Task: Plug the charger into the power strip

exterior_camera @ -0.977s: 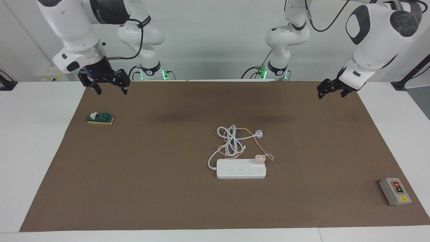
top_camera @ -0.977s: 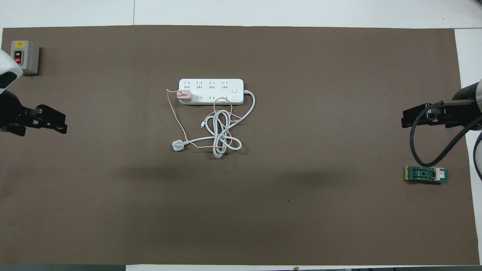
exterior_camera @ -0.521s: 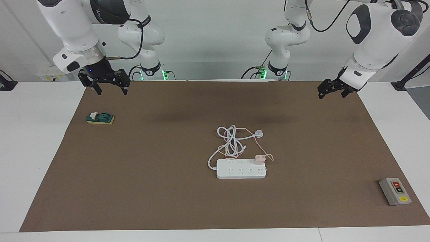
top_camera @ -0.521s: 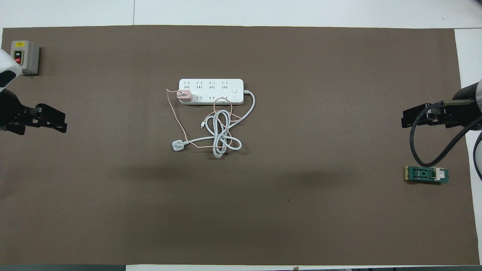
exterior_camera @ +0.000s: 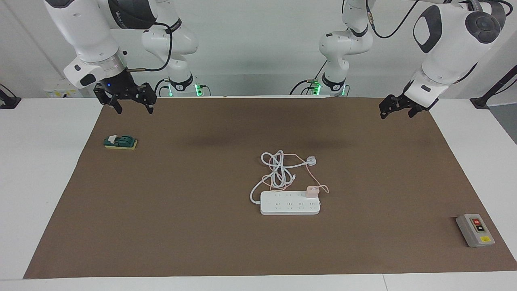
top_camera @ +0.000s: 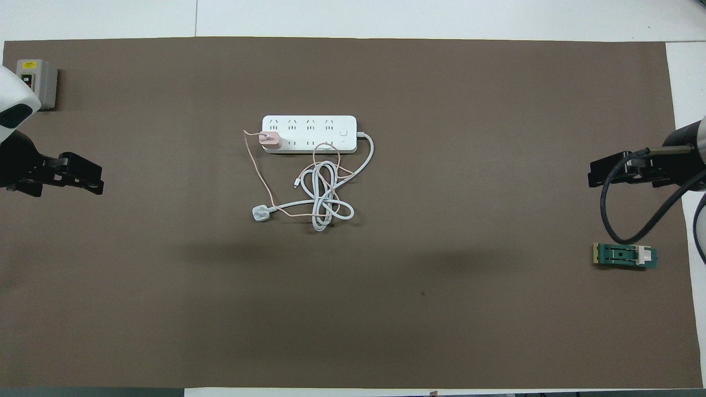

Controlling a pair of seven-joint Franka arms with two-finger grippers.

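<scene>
The white power strip (exterior_camera: 288, 204) (top_camera: 309, 124) lies flat mid-table. The pale-pink charger (exterior_camera: 312, 191) (top_camera: 270, 139) stands on the strip's row nearer to the robots, at the end toward the left arm; its prongs are hidden. Its thin pink cable (top_camera: 259, 171) loops away from it and tangles with the strip's coiled white cord (top_camera: 325, 198). My left gripper (exterior_camera: 396, 114) (top_camera: 97, 180) hangs open and empty over the mat's edge at its own end. My right gripper (exterior_camera: 135, 110) (top_camera: 591, 175) waits open and empty over the mat at the other end.
A white three-pin plug (exterior_camera: 310, 161) (top_camera: 260, 213) lies at the cord's end, nearer to the robots than the strip. A grey box with red and black buttons (exterior_camera: 475, 230) (top_camera: 38, 82) sits toward the left arm's end. A small green block (exterior_camera: 120, 142) (top_camera: 625, 256) lies below the right gripper.
The left gripper has drifted slightly toward the middle of the table. The right arm, charger and strip have not moved.
</scene>
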